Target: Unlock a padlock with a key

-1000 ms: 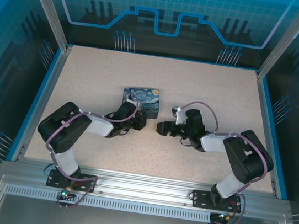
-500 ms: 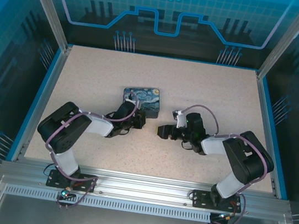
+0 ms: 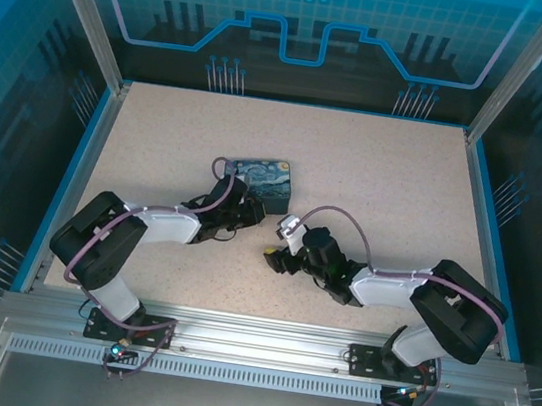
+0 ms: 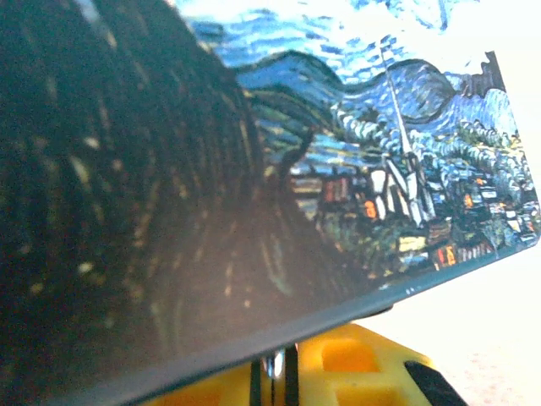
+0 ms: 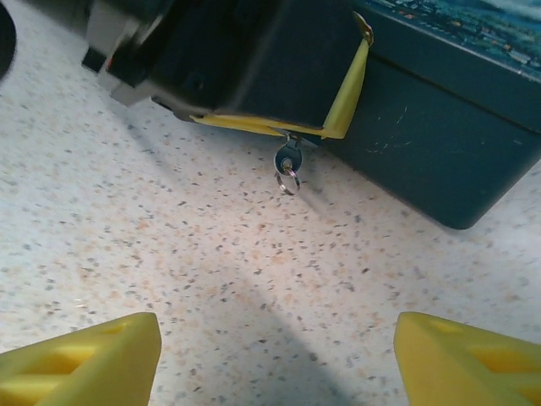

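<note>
My left gripper point(image 3: 246, 218) is pressed against the near side of the starry-night box point(image 3: 261, 175). It is shut on the thin grey key point(image 5: 288, 159). In the right wrist view the key's head and small ring hang below its yellow fingers point(image 5: 342, 101). In the left wrist view a metal sliver of the key point(image 4: 273, 365) sits between the yellow pads, right under the box's lid edge. The padlock is hidden. My right gripper point(image 3: 272, 255) is open and low over the table, facing the left gripper with bare table between its fingers point(image 5: 80, 355).
The box point(image 5: 439, 144) has dark teal sides and stands on the speckled table point(image 3: 387, 169). Its painted lid point(image 4: 380, 169) looms close over my left fingers. Blue rails edge the table on the left and right.
My right gripper has swung toward the near left and now points at the left gripper. The left arm has risen a little, its gripper still at the box.
</note>
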Robot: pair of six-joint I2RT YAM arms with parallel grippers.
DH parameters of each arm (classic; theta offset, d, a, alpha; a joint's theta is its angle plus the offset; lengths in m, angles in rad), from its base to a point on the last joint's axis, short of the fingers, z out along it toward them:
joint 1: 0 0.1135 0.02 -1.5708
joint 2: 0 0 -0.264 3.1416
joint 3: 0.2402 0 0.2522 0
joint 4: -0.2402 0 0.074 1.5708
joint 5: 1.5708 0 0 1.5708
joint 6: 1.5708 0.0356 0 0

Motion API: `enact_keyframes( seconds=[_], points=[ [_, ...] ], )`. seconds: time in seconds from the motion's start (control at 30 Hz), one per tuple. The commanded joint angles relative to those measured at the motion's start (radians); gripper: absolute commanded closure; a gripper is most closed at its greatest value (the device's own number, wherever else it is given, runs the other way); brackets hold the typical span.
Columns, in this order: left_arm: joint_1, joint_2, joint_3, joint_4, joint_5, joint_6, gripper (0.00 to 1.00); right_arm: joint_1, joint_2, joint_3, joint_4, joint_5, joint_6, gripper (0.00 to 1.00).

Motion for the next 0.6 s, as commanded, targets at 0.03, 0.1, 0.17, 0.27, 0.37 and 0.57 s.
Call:
enact_keyframes(
  seconds=[0.03,0.1,0.17,0.27,0.37,0.57],
  points=[
    [0.034,-0.034,0.047,-0.056,0.107,-0.109,1.00,0.059,0.047,0.022,0.071,0.240,-0.177,0.28],
    [0.041,-0.038,0.056,-0.070,0.131,-0.124,1.00,0.082,0.073,0.034,0.095,0.275,-0.217,0.29],
    [0.046,-0.044,0.066,-0.085,0.146,-0.131,1.00,0.106,0.103,0.054,0.112,0.311,-0.263,0.30],
    [0.052,-0.054,0.069,-0.089,0.166,-0.144,1.00,0.126,0.143,0.083,0.148,0.347,-0.334,0.30],
    [0.057,-0.065,0.069,-0.094,0.176,-0.153,1.00,0.127,0.165,0.104,0.177,0.350,-0.386,0.30],
    [0.057,-0.084,0.067,-0.098,0.183,-0.155,1.00,0.132,0.203,0.143,0.219,0.344,-0.480,0.30]
  ],
)
